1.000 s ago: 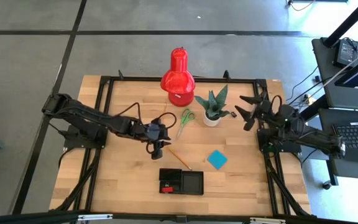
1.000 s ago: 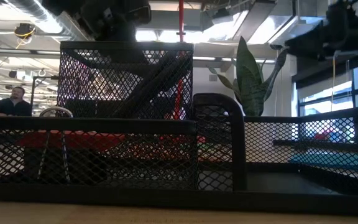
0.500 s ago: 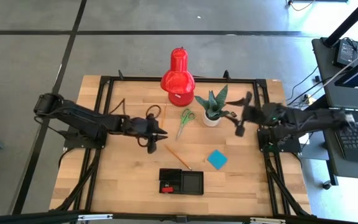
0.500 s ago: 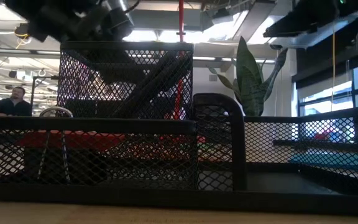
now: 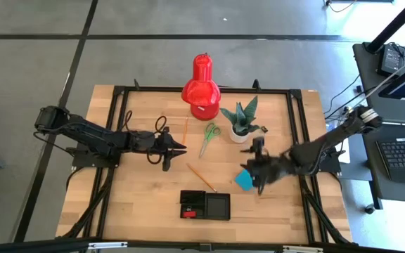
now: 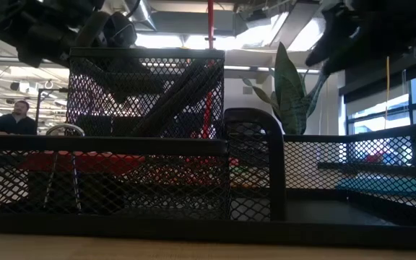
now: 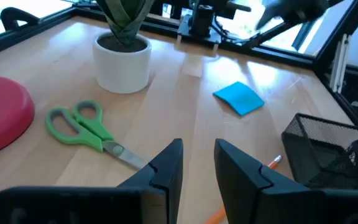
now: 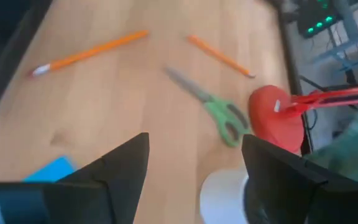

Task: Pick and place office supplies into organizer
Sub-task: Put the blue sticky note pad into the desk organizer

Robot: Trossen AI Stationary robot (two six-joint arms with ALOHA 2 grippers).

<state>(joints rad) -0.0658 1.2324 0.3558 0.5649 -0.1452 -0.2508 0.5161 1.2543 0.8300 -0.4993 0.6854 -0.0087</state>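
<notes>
My left gripper hangs left of mid-table, nearly level, its fingers a little apart with nothing between them. The green-handled scissors lie beyond it, and an orange pencil lies nearer. My right gripper is partly open above the table, just right of the blue note pad, touching nothing. The black organizer sits near the front edge with a small red piece in its left compartment. A second pencil lies toward the back.
The big red lamp stands at the back centre. The white-potted plant is right of the scissors and just behind my right gripper. In the low view the organizer's mesh fills the foreground.
My right arm has swung quickly from the table's far right toward the middle and near side, ending beside the blue note pad, turning as it went; its fingers stay partly open. My left gripper has tipped further from a slant to nearly level and shifted only slightly.
</notes>
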